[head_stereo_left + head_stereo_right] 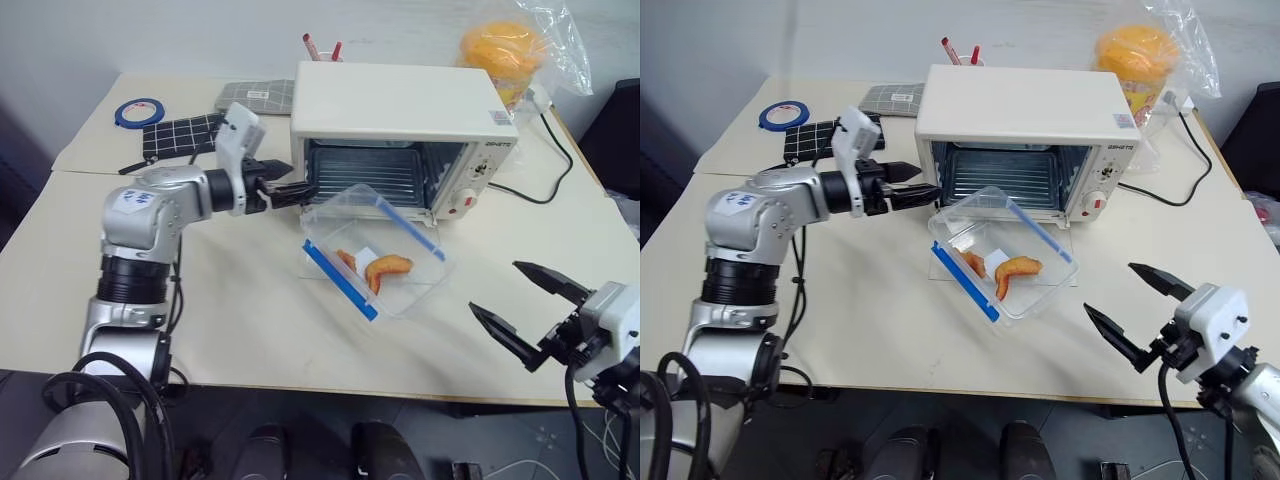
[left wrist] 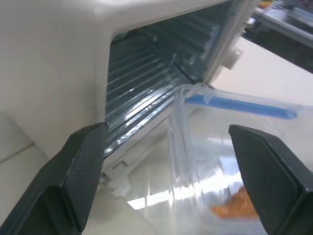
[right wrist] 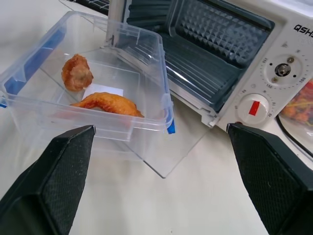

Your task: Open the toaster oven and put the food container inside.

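The toaster oven stands at the back of the table with its glass door folded down flat, and the food container rests on that door, tilted, its far end at the mouth of the oven and not yet on the rack. Orange food pieces lie inside it. The left gripper hovers at the oven's left front corner, just beside the container, its jaws spread and holding nothing. The right gripper hangs near the table's front edge, well apart from the container, jaws also wide and empty. Behind the left arm lie a black grid-patterned pouch, a grey pad and a roll of blue tape. A bag with something orange sits behind the oven's right side, and a black cable runs past it.
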Controlling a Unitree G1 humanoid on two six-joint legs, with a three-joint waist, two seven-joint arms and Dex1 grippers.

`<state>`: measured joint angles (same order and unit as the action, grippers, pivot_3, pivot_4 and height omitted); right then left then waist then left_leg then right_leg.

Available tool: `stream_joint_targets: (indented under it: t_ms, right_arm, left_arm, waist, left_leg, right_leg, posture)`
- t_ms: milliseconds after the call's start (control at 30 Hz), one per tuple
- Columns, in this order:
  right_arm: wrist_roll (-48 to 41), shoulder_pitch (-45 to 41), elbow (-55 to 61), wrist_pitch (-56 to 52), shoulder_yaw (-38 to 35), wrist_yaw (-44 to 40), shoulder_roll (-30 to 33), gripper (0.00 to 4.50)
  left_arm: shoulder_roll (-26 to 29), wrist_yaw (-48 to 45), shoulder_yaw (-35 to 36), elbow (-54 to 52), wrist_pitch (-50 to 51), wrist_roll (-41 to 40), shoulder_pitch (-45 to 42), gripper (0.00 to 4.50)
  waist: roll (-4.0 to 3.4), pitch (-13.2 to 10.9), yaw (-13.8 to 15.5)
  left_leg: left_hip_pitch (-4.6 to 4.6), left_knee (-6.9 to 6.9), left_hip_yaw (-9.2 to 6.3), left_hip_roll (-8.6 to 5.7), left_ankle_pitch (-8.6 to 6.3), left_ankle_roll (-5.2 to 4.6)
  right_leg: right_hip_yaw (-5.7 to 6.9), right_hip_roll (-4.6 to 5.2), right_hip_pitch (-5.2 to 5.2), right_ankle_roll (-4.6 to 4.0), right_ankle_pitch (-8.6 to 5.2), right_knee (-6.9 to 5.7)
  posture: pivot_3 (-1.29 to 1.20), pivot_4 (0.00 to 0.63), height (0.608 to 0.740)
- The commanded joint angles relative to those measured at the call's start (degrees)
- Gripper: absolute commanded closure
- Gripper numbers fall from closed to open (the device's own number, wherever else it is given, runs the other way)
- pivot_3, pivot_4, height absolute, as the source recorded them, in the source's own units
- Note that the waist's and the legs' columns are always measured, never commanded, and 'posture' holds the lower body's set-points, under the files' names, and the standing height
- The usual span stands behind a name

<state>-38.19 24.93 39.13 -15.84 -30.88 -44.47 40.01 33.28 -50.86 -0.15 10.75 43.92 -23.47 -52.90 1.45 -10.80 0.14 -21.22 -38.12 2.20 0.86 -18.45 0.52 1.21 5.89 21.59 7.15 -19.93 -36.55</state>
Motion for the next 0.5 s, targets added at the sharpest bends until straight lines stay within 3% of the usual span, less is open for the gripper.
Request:
stream_joint_targets:
  t_ms: [33,133,333,500]
  right_arm:
    - [-5.8,3.6,7.1,-5.9,0.0,-0.8,2.4,1.32]
    - [-6.7,5.1,11.8,-11.2,6.5,1.3,4.0,2.29]
    - [1.6,0.5,12.7,-13.5,20.3,6.3,3.0,4.34]
    - [6.2,-8.5,9.1,-13.7,29.6,10.1,-1.1,4.48]
  left_arm:
    - [3.4,-9.2,-0.3,2.3,-9.8,0.9,2.4,1.54]
    - [5.3,-16.1,-2.0,5.2,-19.8,3.1,5.1,2.46]
    - [5.4,-23.4,-5.3,7.9,-33.2,7.3,9.8,4.31]
    - [3.5,-23.5,-6.9,8.9,-36.1,9.0,12.1,4.48]
  waist:
    - [-0.01,0.0,0.0]
    - [-0.01,0.0,0.0]
    - [0.0,0.0,0.0]
    - [0.01,0.0,-0.1]
  left_leg:
    - [0.0,0.01,-0.01,0.01,0.0,0.0]
    - [-0.03,-0.12,0.0,-0.01,-0.02,-0.08]
    - [-0.07,-0.15,-0.02,-0.03,-0.09,-0.23]
    - [-0.09,-0.16,-0.05,-0.03,-0.1,-0.24]
  right_leg:
    - [0.01,0.0,-0.01,0.0,0.0,-0.03]
    - [-0.02,0.03,-0.02,0.0,0.0,0.04]
    - [-0.03,0.09,-0.03,0.0,0.0,0.05]
    - [0.02,0.09,-0.01,0.0,0.0,0.02]
  posture:
    - [0.0,0.15,0.74]
    - [0.0,0.15,0.74]
    - [0.0,0.15,0.74]
    - [0.0,0.15,0.74]
